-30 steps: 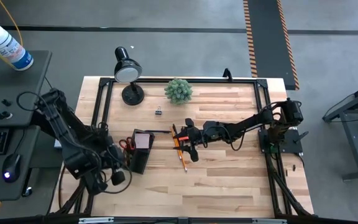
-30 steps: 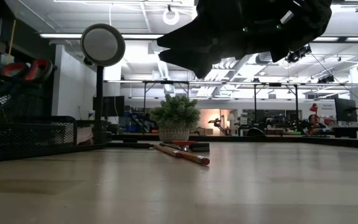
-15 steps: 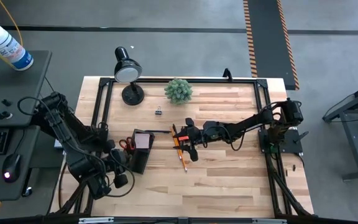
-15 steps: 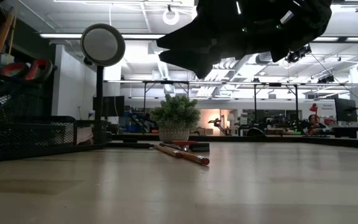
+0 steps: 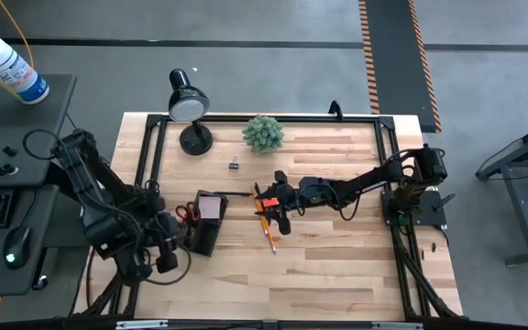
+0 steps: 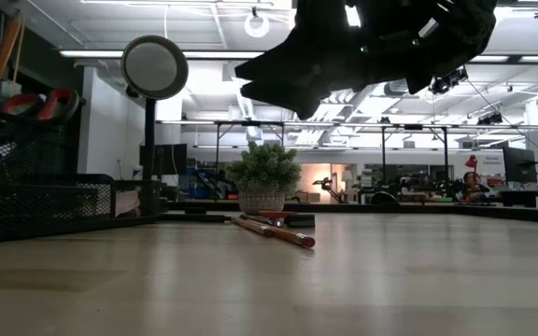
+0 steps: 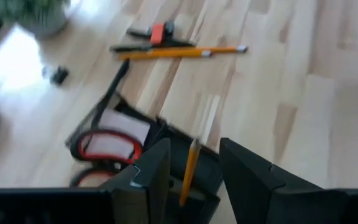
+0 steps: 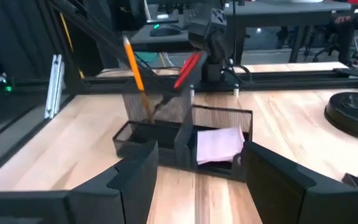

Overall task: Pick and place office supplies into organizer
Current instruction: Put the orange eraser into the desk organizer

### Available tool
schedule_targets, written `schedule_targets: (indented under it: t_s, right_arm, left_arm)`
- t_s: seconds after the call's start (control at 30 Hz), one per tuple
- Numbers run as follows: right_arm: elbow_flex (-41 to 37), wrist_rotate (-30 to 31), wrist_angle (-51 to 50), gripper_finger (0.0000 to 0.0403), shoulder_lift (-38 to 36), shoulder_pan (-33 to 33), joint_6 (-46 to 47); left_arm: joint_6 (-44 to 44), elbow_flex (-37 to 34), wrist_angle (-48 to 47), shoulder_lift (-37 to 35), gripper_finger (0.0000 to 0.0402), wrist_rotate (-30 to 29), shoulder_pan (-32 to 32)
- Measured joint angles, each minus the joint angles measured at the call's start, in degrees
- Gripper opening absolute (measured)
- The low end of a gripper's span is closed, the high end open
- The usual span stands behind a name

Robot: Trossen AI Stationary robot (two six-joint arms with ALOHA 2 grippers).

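You will find no text, label, brand, number or sign that can be read anywhere in these views: not on the table, not on the things lying on it, and not in the room behind it, where everything is too small or blurred.

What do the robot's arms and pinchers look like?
Both arms are black and chunky, built from jointed segments with black cables looping along them. The left gripper and the right gripper each end in two flat, dark, wedge-shaped fingers. No stickers or writing show on them.
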Motion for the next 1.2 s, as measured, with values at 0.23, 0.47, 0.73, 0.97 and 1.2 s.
schedule_targets:
  t_s: [0.23,0.47,0.73,0.97,1.2]
  right_arm:
    - [0.0,-1.8,-12.0,0.022,-0.3,-2.3,-4.8]
    - [0.0,-19.0,-20.5,0.022,-0.3,-9.7,-9.4]
    - [0.0,-22.9,-22.7,0.022,0.3,-13.4,-12.9]
    - [3.7,-23.1,-24.3,0.022,5.0,-11.8,-15.3]
    - [7.8,-23.1,-28.5,0.022,7.1,-12.4,-18.1]
  left_arm:
    - [11.1,3.4,-0.2,-1.8,0.0128,-8.9,0.0]
    - [13.8,3.4,-3.5,-3.6,0.0128,-16.7,0.1]
    - [15.4,3.4,-3.5,-4.6,0.0129,-23.2,2.6]
    - [14.9,3.4,-2.8,-4.1,0.0129,-22.7,12.0]
    - [18.6,0.0,3.3,-4.2,0.0129,-23.1,14.3]
